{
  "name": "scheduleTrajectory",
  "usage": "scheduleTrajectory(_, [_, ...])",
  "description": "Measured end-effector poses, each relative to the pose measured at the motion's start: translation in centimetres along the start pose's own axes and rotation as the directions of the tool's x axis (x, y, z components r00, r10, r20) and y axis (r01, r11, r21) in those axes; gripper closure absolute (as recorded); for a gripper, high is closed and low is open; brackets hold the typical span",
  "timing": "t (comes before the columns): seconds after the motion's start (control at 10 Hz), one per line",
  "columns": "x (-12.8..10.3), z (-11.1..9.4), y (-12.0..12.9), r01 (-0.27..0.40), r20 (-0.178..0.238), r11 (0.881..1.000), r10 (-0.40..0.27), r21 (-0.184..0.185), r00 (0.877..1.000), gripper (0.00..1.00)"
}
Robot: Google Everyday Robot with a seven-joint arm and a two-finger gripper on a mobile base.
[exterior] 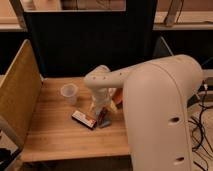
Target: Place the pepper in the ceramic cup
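Observation:
The ceramic cup (69, 93), small, pale and handleless, stands upright on the wooden table (55, 137) at the back left. My white arm reaches in from the right and bends down over the table's middle. My gripper (100, 110) hangs just right of the cup, low over the table, above a flat snack packet (84, 120) and a small dark blue item (104, 120). An orange-red thing (117, 98) peeks out behind the wrist; I cannot tell whether it is the pepper.
A tan panel (20, 95) walls the table's left side and a dark panel (80, 45) stands behind it. The arm's large white body (165, 115) hides the table's right part. Cables (202, 125) hang at the far right.

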Motion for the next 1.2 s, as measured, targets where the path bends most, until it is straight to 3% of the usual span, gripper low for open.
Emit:
scheduleTrajectory(0.3, [-1.2,1.2,-1.3,-0.053,-0.048,0.994,0.049,-0.095,0.998,0.20])
scheduleTrajectory(0.6, [-0.8,1.4,-0.9,-0.028,-0.070,0.990,0.019,-0.141,0.997,0.20])
scheduleTrajectory(0.8, [0.9,2.1,0.2,0.024,-0.100,0.990,-0.038,-0.142,0.994,0.20])
scheduleTrajectory(1.1, [2.6,3.3,1.7,0.097,-0.135,0.989,-0.112,-0.112,0.985,0.20])
scheduleTrajectory(1.2, [2.7,3.5,2.3,0.112,-0.138,0.988,-0.126,-0.105,0.982,0.25])
